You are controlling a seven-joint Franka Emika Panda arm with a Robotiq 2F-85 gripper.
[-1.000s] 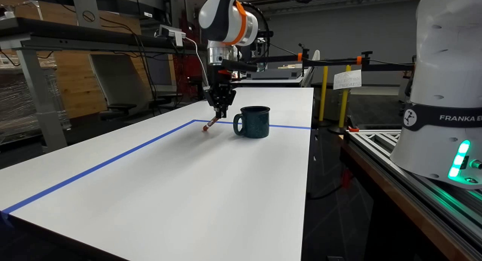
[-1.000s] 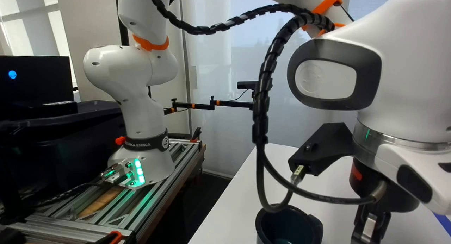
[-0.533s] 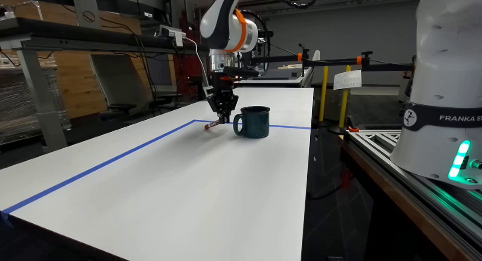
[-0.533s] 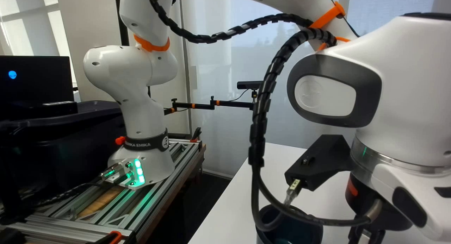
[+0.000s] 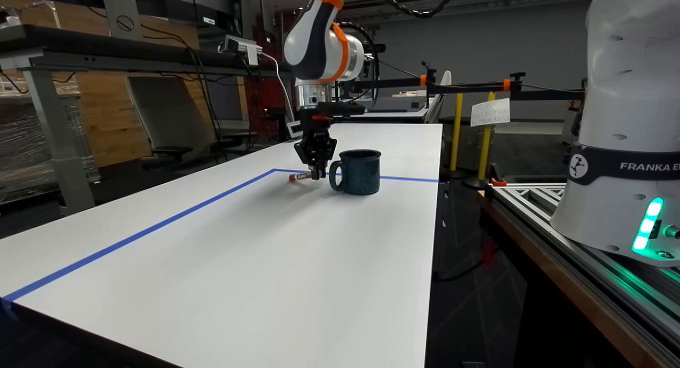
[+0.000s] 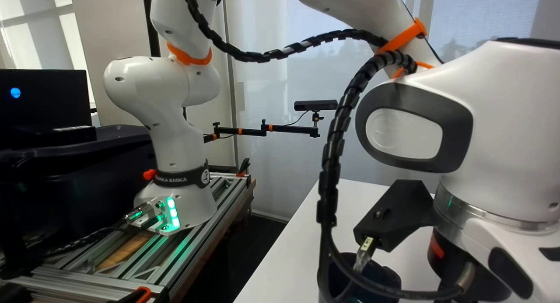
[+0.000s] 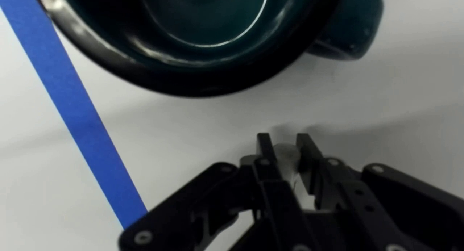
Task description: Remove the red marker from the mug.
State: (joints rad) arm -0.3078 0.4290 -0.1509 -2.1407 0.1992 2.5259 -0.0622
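My pincer (image 7: 284, 139) points down, low over the white table (image 5: 319, 262). Its two fingers (image 7: 307, 146) are parted only by the thickness of the marker (image 5: 300, 176), which I have gripped near one end. In my wrist view the marker's pale, slightly blurred end shows between the fingertips; in an exterior view its red end juts out on the side away from the mug (image 5: 366, 172). The marker is almost level and lies outside the mug; from my screens I cannot tell whether the red end touches the table.

The mug, dark teal with a black rim, stands upright just beside the pincer. In the wrist view I look past the rim to part of its inner floor, and the handle (image 7: 351, 24) sits apart from the fingers. A strip of blue tape (image 7: 72, 102) crosses the table there, partly covered by rim and pincer.

In an exterior view the arm (image 6: 503, 97) fills the near right side, and a black cable (image 6: 330, 180) hangs across the mug. In both exterior views the base (image 5: 589, 219) shows lit green lamps.
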